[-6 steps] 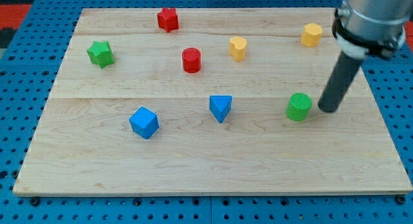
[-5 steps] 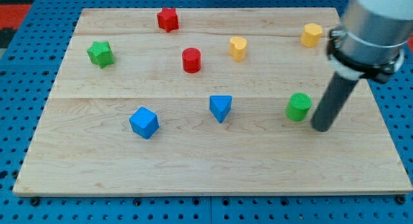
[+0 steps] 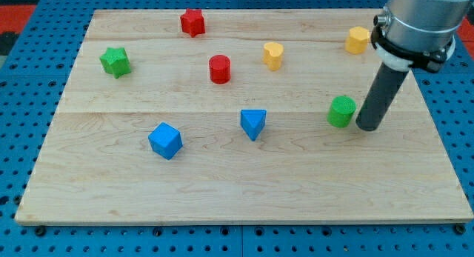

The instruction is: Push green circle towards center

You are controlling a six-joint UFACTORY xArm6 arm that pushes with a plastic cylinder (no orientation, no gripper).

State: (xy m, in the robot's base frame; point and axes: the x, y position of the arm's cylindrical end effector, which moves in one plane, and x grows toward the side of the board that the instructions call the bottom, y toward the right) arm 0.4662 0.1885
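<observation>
While my tip (image 3: 368, 127) rests just right of the green circle (image 3: 341, 112), with no gripper on the rod, the block sits right of center on the pale wooden board (image 3: 222, 190), which lies on a blue pegboard (image 3: 15, 138).

My arm ends in a fat, light-grey cylindrical housing (image 3: 418, 16) ringed at its base by a black collar and a white band. Below it runs a straight, matte dark-grey rod (image 3: 381, 94), down to my tip (image 3: 367, 127).

1 high, oblique view of board (image 3: 244, 175)
</observation>
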